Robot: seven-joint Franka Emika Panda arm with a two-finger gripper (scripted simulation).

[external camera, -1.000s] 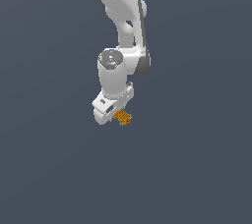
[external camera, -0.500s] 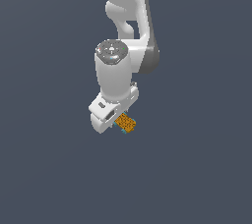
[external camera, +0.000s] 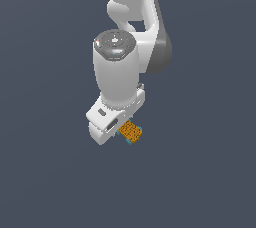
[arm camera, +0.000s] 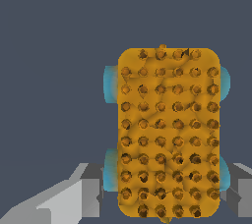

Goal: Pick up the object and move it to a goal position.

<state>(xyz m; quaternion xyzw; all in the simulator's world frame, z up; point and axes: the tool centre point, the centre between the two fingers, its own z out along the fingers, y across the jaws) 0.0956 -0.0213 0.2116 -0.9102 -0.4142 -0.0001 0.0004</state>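
Note:
The object (external camera: 131, 132) is a tiny orange block with a studded grid surface and small cyan bits at its edges. In the exterior view it sits right under my white gripper (external camera: 125, 135), off the dark ground. In the wrist view the object (arm camera: 167, 129) fills the middle of the picture. A grey finger (arm camera: 74, 201) stands on one side of it and the other finger (arm camera: 243, 188) on the opposite side, both close against its cyan bits. The gripper looks shut on the object. The fingertips are mostly hidden in the exterior view.
The white arm (external camera: 125, 37) rises above the gripper and fills the upper middle of the exterior view. All around is plain dark grey ground (external camera: 45, 172); nothing else shows.
The arm has swung toward the exterior camera and looks larger. The object has stayed under the gripper and moved with it, slightly lower in the picture.

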